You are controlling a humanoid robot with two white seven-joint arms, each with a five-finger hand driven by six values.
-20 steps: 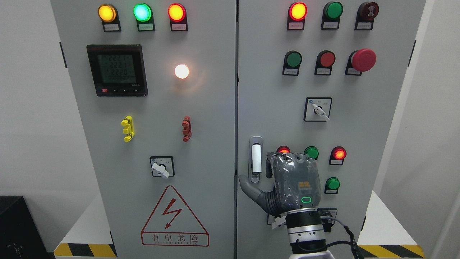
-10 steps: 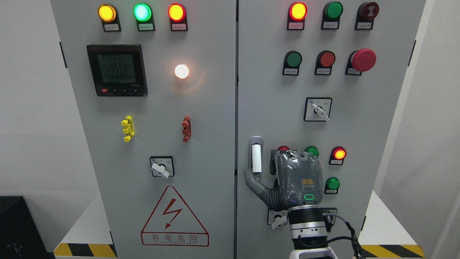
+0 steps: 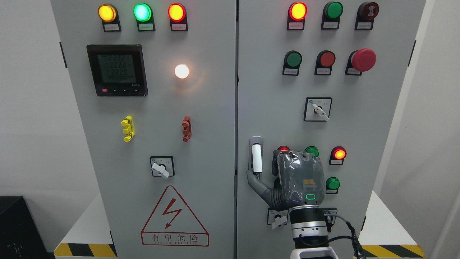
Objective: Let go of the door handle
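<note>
Plain white walls (image 3: 32, 108) stand on both sides of a tall grey cabinet. A low white platform (image 3: 384, 219) sits beneath it, edged with yellow-and-black hazard tape (image 3: 84, 249). A black box (image 3: 16, 230) sits in the lower left corner. Lighting is even and soft.

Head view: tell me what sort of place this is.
Probably an industrial electrical room or test bay: a grey control cabinet with indicator lamps, a digital power meter and a high-voltage warning triangle.

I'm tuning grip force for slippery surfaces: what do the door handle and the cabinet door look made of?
Door handle: white grip, probably smooth plastic, in a silvery surround that looks like satin metal. Cabinet door: likely painted sheet metal, flat light grey with a soft sheen.
</note>
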